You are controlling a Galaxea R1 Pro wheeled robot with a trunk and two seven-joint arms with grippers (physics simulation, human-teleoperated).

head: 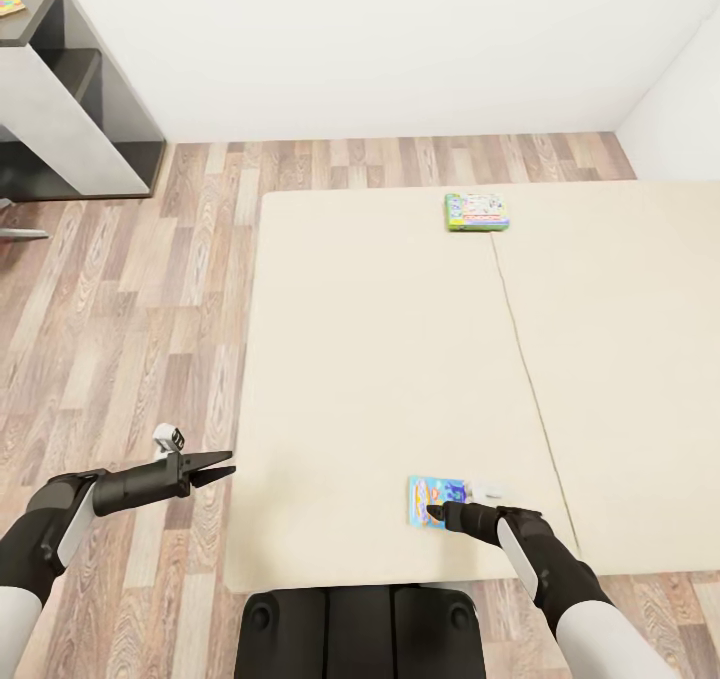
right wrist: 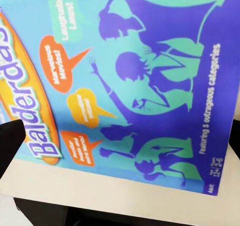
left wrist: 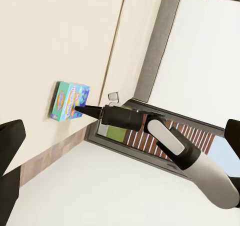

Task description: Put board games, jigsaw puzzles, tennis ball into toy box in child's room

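Two board games lie on the cream bed (head: 380, 359). The pale green one (head: 477, 212) rests near the far edge. The blue cartoon one (head: 428, 494) lies near the front edge, and its cover (right wrist: 140, 86) reads "Balderdash" in the right wrist view. My right gripper (head: 432, 510) hovers just over this blue game, open, one black finger (right wrist: 10, 141) at the frame's side and nothing held. The left wrist view takes in the same blue game (left wrist: 65, 98) with the right gripper (left wrist: 77, 107) at it. My left gripper (head: 222, 467) is open and empty beside the bed's left edge, over the floor.
A dark grey shelf unit (head: 70, 109) stands at the back left, with a flat multicoloured item (head: 8, 1) on its top. Wood-plank floor (head: 120, 309) runs along the bed's left side. White walls close the back and right. My base (head: 360, 629) touches the bed's front edge.
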